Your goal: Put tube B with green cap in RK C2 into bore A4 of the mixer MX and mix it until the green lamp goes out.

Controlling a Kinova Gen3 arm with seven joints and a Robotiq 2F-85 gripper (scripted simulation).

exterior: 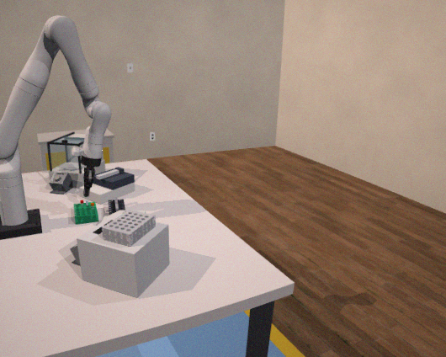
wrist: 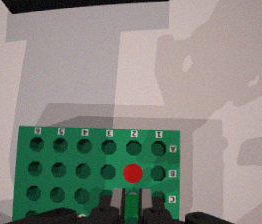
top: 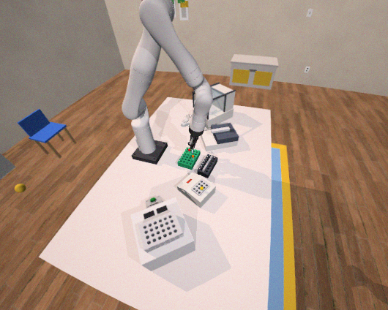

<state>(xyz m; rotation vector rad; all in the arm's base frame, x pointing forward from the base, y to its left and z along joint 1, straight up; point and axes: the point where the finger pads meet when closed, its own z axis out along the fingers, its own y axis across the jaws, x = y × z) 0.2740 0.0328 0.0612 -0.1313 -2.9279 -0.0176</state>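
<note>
Standing upright, long axis vertical and green cap up, tube B [wrist: 131,202] sits over rack RK [wrist: 57,170] at row C, clamped between the nearly closed fingers of the gripper [wrist: 130,207].
</note>
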